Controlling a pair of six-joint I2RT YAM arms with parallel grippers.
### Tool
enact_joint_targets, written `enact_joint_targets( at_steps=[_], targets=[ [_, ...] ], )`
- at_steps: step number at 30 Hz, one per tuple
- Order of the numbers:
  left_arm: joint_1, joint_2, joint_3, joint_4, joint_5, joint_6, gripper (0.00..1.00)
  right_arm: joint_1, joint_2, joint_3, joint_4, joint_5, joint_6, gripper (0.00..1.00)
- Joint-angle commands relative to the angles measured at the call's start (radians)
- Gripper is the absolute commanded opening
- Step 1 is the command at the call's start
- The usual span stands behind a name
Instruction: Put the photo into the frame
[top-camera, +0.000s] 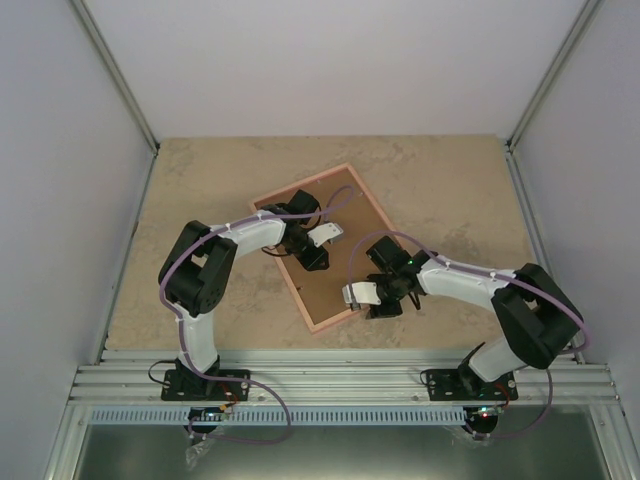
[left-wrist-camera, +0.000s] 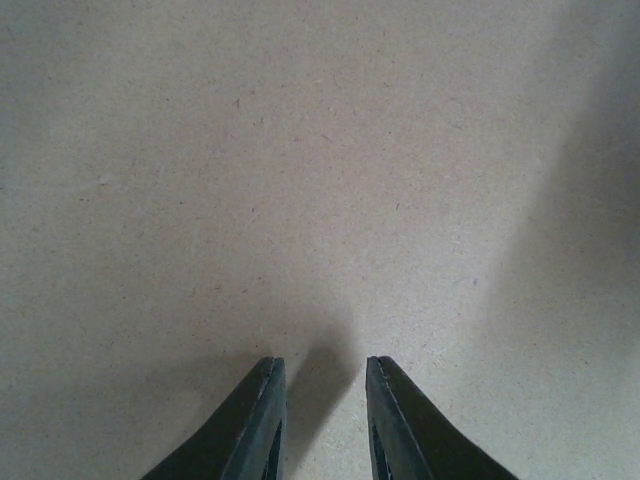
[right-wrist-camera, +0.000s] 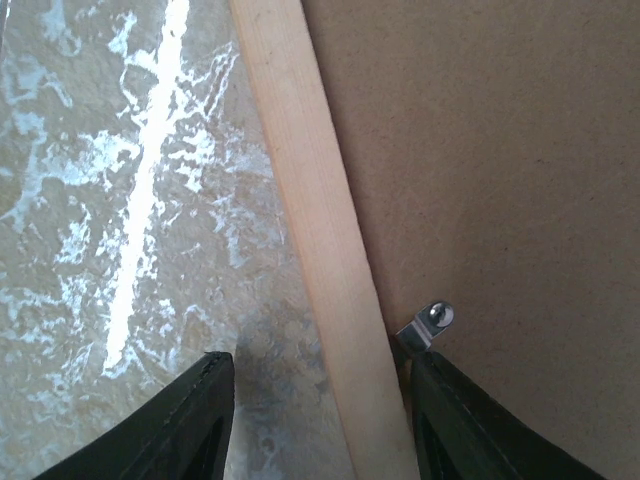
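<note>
The left fingers (left-wrist-camera: 262, 420) stand narrowly apart with nothing between them, poised over the brown backing board (left-wrist-camera: 300, 180), which fills everything ahead of them. The right fingers (right-wrist-camera: 200, 420) are spread wide and hold nothing. They straddle one pink rail of the frame (right-wrist-camera: 320, 230), with bare worktop (right-wrist-camera: 120, 200) by the left finger and a small metal tab (right-wrist-camera: 432, 322) just beside the right one.

The photo shows in no view, so whether it lies under the board cannot be told. The step looks like work on the backing's fastenings, and the next move probably calls for a fine nudge on that tab.

The frame lies flat, back up, directly below both pairs of fingers. Its long axis runs from far-left to near-right.
</note>
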Motion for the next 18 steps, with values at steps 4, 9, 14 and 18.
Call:
enact_joint_targets(
  at_steps=[4, 9, 14, 18],
  targets=[
    [-0.011, 0.043, -0.023, -0.028, -0.026, 0.018, 0.25, 0.013, 0.034, -0.023, 0.032, 0.001, 0.014, 0.45],
    [-0.012, 0.046, -0.022, -0.027, -0.029, 0.017, 0.25, 0.016, 0.032, -0.042, 0.035, -0.001, 0.01, 0.33],
    [-0.011, 0.052, -0.015, -0.03, -0.027, 0.015, 0.25, 0.021, 0.027, -0.053, 0.03, 0.001, 0.004, 0.2],
    [-0.011, 0.053, -0.008, -0.035, -0.033, 0.015, 0.25, 0.024, -0.001, -0.042, 0.013, -0.019, 0.012, 0.22]
  ],
)
